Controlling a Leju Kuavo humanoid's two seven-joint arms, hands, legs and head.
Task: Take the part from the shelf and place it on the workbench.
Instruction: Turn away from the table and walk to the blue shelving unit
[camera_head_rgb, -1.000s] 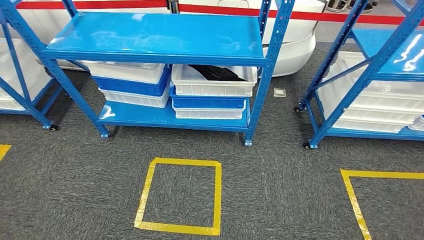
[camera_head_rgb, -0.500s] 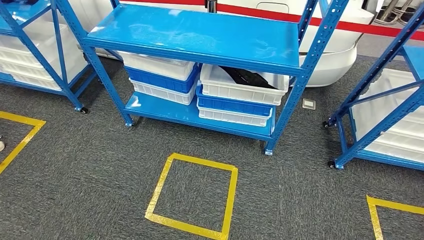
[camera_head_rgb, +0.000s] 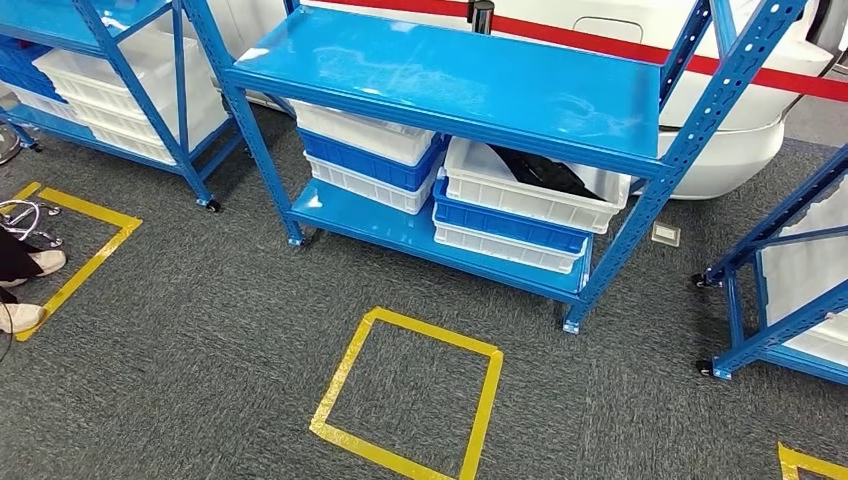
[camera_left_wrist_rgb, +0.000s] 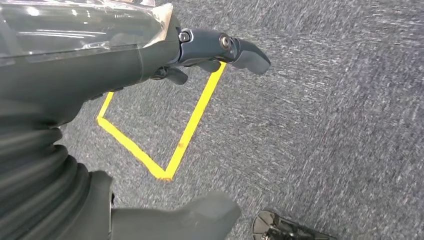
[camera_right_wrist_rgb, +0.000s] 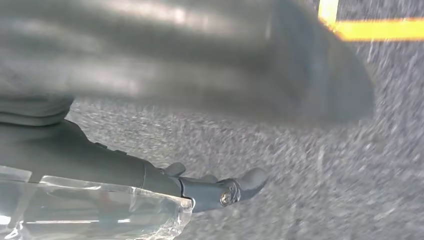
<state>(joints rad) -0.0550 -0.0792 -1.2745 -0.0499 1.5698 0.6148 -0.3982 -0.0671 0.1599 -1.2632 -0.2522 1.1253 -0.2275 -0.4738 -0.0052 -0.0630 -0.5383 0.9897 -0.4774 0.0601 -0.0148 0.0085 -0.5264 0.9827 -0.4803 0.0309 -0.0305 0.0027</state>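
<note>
Left hand (camera_left_wrist_rgb: 210, 55) hangs empty over the carpet, fingers loosely apart — right hand (camera_right_wrist_rgb: 210, 190) likewise holds nothing. The black part (camera_head_rgb: 545, 172) lies in the white bin (camera_head_rgb: 530, 195) on the shelf (camera_head_rgb: 450, 85) — pickup and placing remain.

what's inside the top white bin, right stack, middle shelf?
A black part lies in the top white bin, sticking up above its rim. The upper shelf board covers the bin's back, and its wall hides the part's lower portion, so anything else inside can't be seen.
</note>
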